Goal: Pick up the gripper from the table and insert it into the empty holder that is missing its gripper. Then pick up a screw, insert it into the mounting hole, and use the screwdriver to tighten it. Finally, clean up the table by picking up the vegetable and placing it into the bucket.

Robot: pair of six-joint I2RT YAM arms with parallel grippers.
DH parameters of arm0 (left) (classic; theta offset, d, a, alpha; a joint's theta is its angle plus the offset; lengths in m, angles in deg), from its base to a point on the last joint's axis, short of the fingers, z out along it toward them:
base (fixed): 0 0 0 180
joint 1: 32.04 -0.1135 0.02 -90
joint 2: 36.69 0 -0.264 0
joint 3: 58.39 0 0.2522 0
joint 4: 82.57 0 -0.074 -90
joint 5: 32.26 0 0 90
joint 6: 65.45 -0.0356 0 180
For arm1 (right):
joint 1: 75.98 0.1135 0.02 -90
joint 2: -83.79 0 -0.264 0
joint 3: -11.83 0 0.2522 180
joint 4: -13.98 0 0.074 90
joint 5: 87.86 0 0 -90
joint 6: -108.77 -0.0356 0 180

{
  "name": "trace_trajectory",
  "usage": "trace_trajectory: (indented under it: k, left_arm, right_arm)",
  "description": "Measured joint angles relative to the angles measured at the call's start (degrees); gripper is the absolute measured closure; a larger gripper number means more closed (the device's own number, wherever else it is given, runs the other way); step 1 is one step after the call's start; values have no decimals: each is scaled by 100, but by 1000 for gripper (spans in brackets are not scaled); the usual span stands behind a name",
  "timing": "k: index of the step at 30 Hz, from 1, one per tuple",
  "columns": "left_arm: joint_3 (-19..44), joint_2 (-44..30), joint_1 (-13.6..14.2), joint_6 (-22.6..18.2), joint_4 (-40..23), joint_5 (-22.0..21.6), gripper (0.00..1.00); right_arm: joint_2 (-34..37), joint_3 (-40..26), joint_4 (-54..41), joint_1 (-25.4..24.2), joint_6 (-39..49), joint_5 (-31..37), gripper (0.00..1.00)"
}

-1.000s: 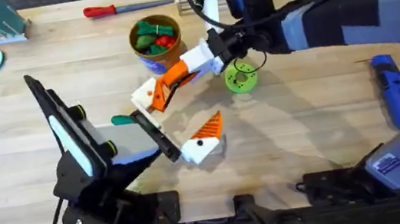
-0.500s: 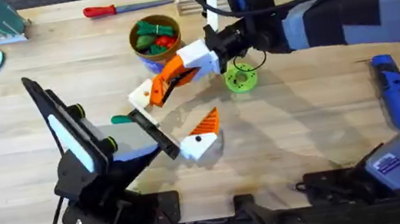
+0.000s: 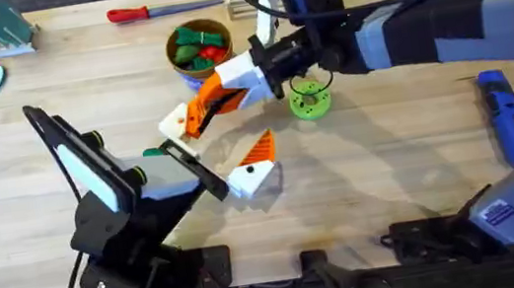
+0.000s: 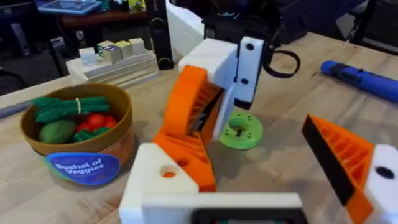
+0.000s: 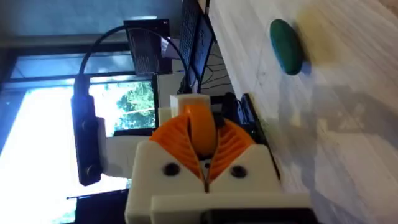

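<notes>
Nothing is pinched in the right claw [image 3: 221,94]. The white holder [image 3: 173,125] is met at its lower tip, on the left claw [image 3: 208,150], spread wide above the worktop [image 3: 389,166].

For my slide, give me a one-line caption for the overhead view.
Empty right gripper beside the left gripper, near the vegetable bucket and green disc.
</notes>
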Motion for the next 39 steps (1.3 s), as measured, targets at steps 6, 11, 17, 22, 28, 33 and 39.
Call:
trace_trajectory:
  k: [6, 11, 17, 22, 28, 33, 39]
  left_arm:
    - [-2, -15, -31, 106, -11, -177, 8]
    - [-2, -15, -33, 204, -20, -269, 8]
    - [-2, -15, -33, 243, -24, -360, 8]
    - [-2, -14, -45, 228, -22, -449, 8]
    - [-2, -14, -59, 212, -22, -481, 8]
    - [-2, -13, -61, 210, -22, -486, 8]
    - [-2, -13, -59, 96, -11, -475, 8]
  right_arm:
    - [0, -25, 59, 169, -257, 330, 993]
    - [-2, -46, 98, 321, -344, 555, 993]
    - [-2, -59, 115, 412, -383, 662, 993]
    - [-2, -68, 292, 463, -386, 751, 993]
    - [-2, -68, 339, 492, -379, 828, 993]
    - [-2, -68, 339, 492, -343, 826, 963]
    - [-2, -68, 293, 483, -271, 780, 740]
